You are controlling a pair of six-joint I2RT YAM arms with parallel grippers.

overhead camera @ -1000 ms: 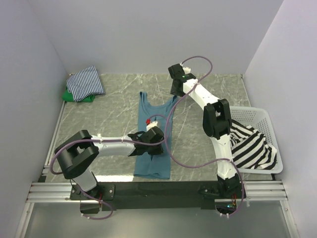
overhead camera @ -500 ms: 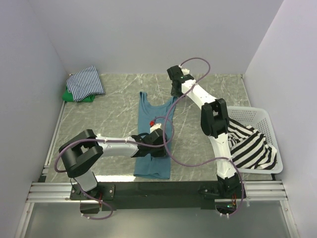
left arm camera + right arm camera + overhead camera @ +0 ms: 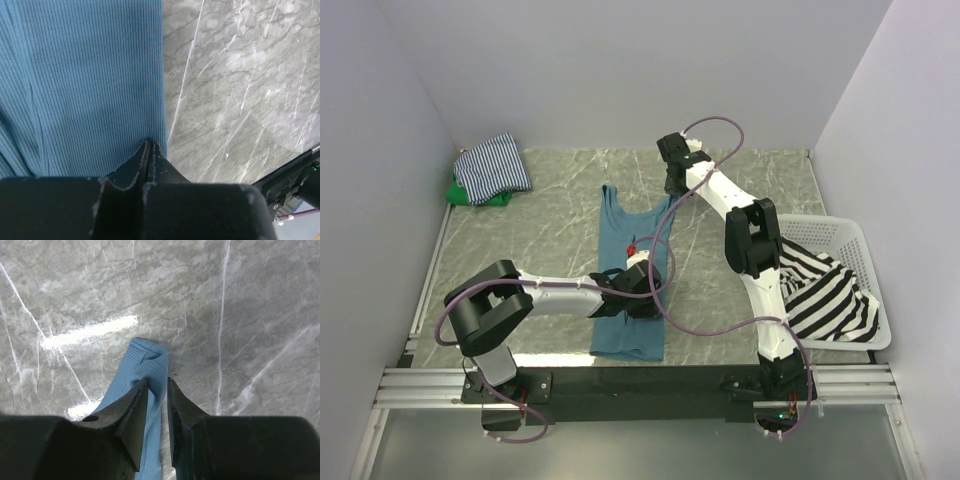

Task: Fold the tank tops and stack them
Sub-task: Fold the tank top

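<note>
The teal-blue tank top [image 3: 623, 300] lies flat and lengthwise mid-table. My left gripper [image 3: 638, 272] is low at its right edge; in the left wrist view its jaws [image 3: 150, 143] are pressed together on the ribbed teal cloth [image 3: 85, 85] right at that edge. My right gripper [image 3: 672, 186] is at the far right strap; in the right wrist view the bunched strap [image 3: 150, 362] sits between its part-open jaws [image 3: 158, 382]. The thin navy-white striped top [image 3: 492, 165] lies folded on the green top [image 3: 470, 195] at the back left. The bold black-white striped top [image 3: 830, 292] lies in the basket.
The white lattice basket [image 3: 840, 232] stands at the right edge of the table. Purple cables [image 3: 665, 300] loop over the teal top's right side. Grey marble tabletop [image 3: 540, 230] lies between the stack and the teal top. Walls close in on the left, back and right.
My left arm's elbow has slid right and its gripper has settled at the teal top's right edge. My right gripper has partly closed at the strap.
</note>
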